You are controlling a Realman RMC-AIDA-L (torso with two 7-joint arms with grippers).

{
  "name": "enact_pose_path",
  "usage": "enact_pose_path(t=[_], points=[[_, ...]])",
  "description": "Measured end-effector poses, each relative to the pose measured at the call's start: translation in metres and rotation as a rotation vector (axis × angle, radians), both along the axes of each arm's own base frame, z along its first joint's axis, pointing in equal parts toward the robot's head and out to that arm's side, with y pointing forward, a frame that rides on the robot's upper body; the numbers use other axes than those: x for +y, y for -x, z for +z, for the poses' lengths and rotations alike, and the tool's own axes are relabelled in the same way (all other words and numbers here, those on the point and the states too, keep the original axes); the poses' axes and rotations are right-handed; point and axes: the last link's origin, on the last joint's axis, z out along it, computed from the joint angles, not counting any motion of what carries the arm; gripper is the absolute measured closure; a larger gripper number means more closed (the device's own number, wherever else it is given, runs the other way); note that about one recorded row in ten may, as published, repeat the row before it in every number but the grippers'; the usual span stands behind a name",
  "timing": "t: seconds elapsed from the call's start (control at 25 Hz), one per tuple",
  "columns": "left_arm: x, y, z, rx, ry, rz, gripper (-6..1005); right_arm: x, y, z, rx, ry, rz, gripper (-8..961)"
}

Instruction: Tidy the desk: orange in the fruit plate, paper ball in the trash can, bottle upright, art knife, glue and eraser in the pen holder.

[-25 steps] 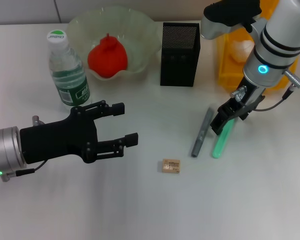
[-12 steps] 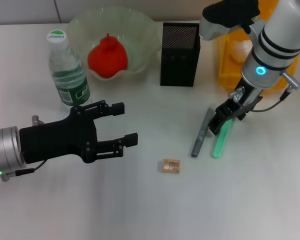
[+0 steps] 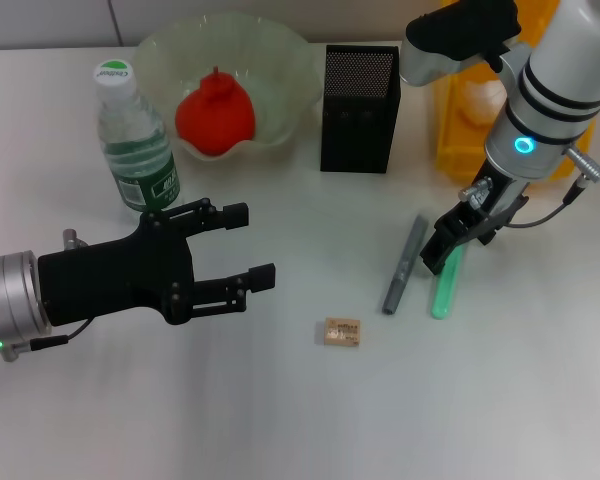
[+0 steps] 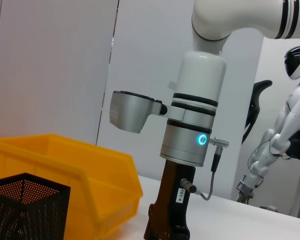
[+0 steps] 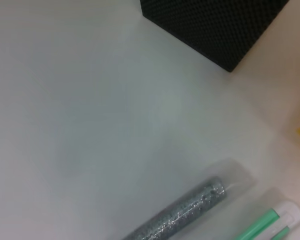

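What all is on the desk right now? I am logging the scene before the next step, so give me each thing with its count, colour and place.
orange: 1, red-orange, in the fruit plate
fruit plate: 1, pale green glass, far left
bottle: 1, clear with green label, upright left of the plate
pen holder: 1, black mesh, far centre
trash can: 1, yellow, far right
paper ball: 1, white, inside the trash can
grey stick: 1, glittery grey, lying right of centre
green stick: 1, green, beside the grey one
eraser: 1, tan, near centre
left pincer: black, open, near left
right pincer: black, over the green stick
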Motion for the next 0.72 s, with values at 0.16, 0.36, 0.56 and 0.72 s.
enact_pose_path(t=[0.16, 0.36, 0.56, 0.72], points=[[0.0001, 0.0000, 0.0000, 0.000, -0.001, 0.000, 189, -0.0002, -0.0001, 0.0000, -0.001, 0.001, -0.001, 292], [0.0004, 0.0002, 0.0002, 0.000, -0.003, 0.002, 189, -0.0001, -0.0002, 0.0004, -0.001, 0.001, -0.001, 301], [0.0005, 0.0002, 0.0002, 0.000, -0.003, 0.002, 188, 0.0000, -0.0004, 0.0007, -0.002, 0.001, -0.002, 460], [0.0006, 0.0003, 0.0002, 0.001, -0.003, 0.003, 188, -0.0007, -0.0005, 0.0009, -0.003, 0.005, -0.004, 511]])
